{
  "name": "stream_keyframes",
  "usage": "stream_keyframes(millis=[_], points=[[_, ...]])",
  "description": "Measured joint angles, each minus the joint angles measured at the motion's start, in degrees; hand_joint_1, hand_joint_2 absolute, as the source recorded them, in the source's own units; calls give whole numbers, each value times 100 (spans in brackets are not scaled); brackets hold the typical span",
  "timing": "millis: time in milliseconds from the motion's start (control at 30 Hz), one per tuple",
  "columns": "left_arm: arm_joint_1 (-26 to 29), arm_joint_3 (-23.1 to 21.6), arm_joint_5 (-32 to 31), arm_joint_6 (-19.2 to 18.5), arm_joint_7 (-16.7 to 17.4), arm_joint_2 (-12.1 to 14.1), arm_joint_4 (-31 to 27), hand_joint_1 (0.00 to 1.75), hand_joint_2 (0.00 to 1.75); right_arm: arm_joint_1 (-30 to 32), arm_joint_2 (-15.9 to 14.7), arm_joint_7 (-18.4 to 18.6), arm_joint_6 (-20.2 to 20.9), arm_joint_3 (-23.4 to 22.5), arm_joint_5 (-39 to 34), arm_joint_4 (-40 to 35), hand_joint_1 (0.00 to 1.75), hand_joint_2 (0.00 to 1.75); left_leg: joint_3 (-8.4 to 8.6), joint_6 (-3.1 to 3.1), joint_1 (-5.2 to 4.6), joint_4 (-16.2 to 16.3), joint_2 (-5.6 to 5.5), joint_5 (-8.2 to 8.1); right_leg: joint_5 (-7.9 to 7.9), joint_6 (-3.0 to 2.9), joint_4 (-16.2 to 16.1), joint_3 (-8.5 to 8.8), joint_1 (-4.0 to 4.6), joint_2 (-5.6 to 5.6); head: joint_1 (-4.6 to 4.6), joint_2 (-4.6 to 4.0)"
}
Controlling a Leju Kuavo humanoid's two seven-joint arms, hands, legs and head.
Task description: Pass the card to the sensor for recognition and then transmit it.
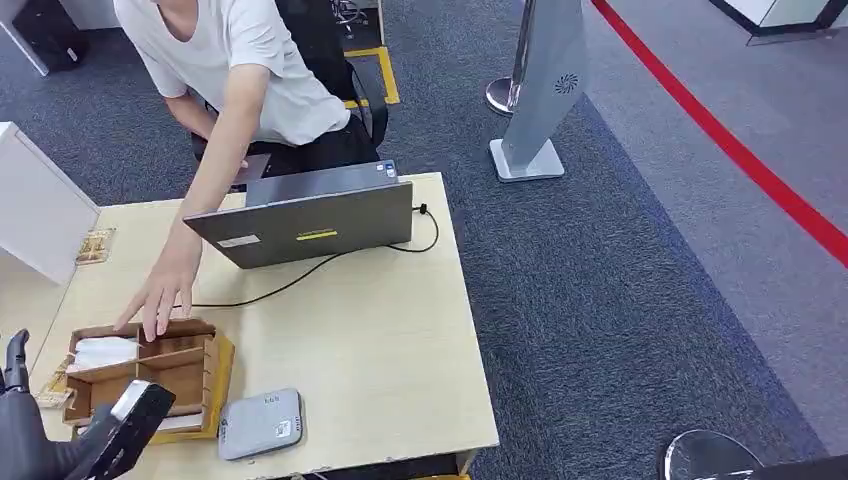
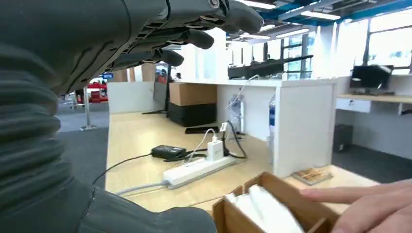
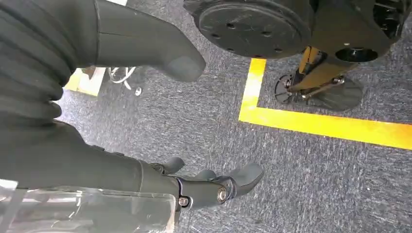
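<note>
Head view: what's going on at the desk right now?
A person's hand reaches over the wooden card box, which holds white cards. The robot's left hand waits beside the box holding nothing. The grey sensor lies untouched near the table's front edge. The right hand hangs over the carpet, empty.

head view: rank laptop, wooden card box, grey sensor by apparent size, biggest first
1. laptop, clearly the largest.
2. wooden card box, partly covered by the left hand and a person's hand, so its full extent is unsure.
3. grey sensor, smallest, though nearest the camera.
</note>
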Motion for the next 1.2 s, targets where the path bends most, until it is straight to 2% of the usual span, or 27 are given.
stream_keyframes(millis=[300,467,667,900,1200], points=[[132,-162,146,-39,162,175,-98,0,175,-4,0,-68,7,4,72,-4,0,175,-1,0,0,0,0,0,0,0,0,0,0,1,0,0],[345,-135,216,-231,-11,151,-98,0,175,-5,0,-160,-15,11,129,37,0,175,-4,3,-1,0,1,-2,-1,1,0,0,0,1,0,0],[606,112,162,-461,-190,-46,-83,0,175,-1,0,-103,-22,39,92,37,0,175,-4,4,-1,0,1,-3,-1,1,-1,0,0,0,0,0],[639,551,26,-544,-380,-354,-72,0,175,-2,0,-103,-24,39,98,37,0,175,-3,4,-1,0,0,-3,-1,1,-1,0,0,0,0,0],[565,1052,-33,-559,-236,-514,90,0,175,-20,0,-242,-13,39,280,46,0,175,-3,4,-1,0,1,-3,-1,1,-1,0,0,0,0,0]])
